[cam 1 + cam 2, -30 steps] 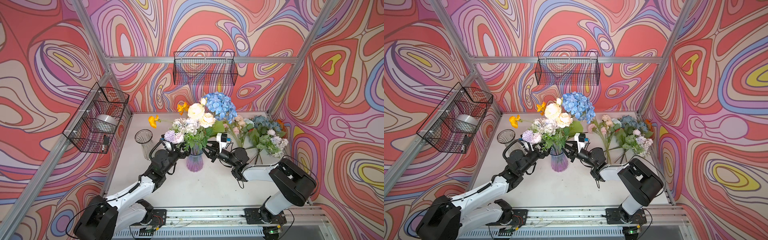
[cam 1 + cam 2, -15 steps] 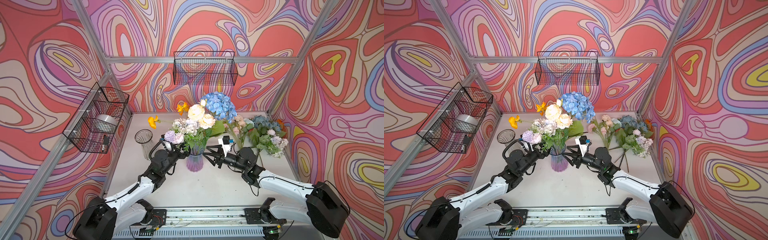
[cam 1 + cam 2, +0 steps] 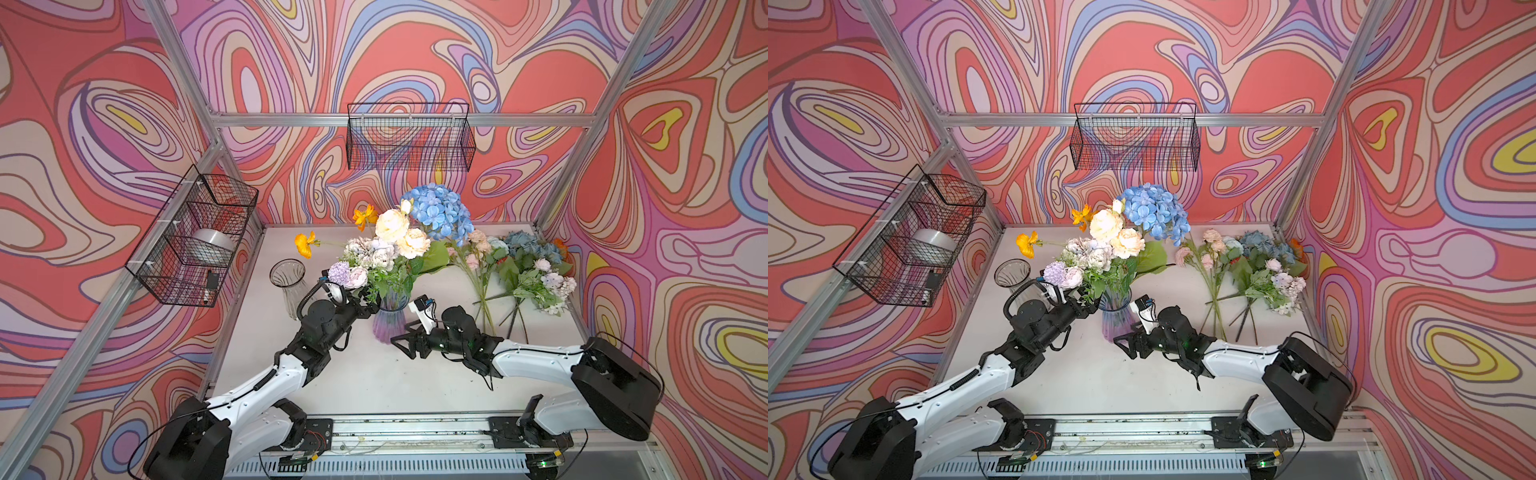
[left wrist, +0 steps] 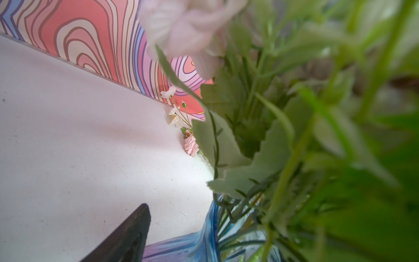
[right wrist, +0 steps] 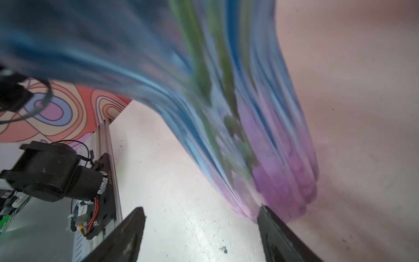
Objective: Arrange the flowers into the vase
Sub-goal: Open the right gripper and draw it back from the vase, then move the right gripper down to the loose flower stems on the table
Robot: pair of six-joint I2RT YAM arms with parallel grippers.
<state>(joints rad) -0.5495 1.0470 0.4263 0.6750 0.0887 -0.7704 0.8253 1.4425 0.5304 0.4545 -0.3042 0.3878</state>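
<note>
Reading a top view as a clock with the back wall at 12, the right end effector sits low at the foot of the purple vase, pointing toward 9. Its jaws stand well apart and hold nothing. In the right wrist view one finger lies just beside the vase's base; whether it touches I cannot tell.

The loose flowers still to be arranged lie on the worktop at about 2 o'clock from that end effector. Their long axis runs roughly 12 to 6, with blooms toward the wall and stem ends nearest the right arm, so that arm looks the likelier one to fetch them.

The right arm is stretched nearly level from its base at about 5 o'clock. The left arm rises from 7 toward 1, and its end effector is buried in the foliage of the bouquet at the vase's rim. Only one finger shows, but its jaws are wide open.
</note>
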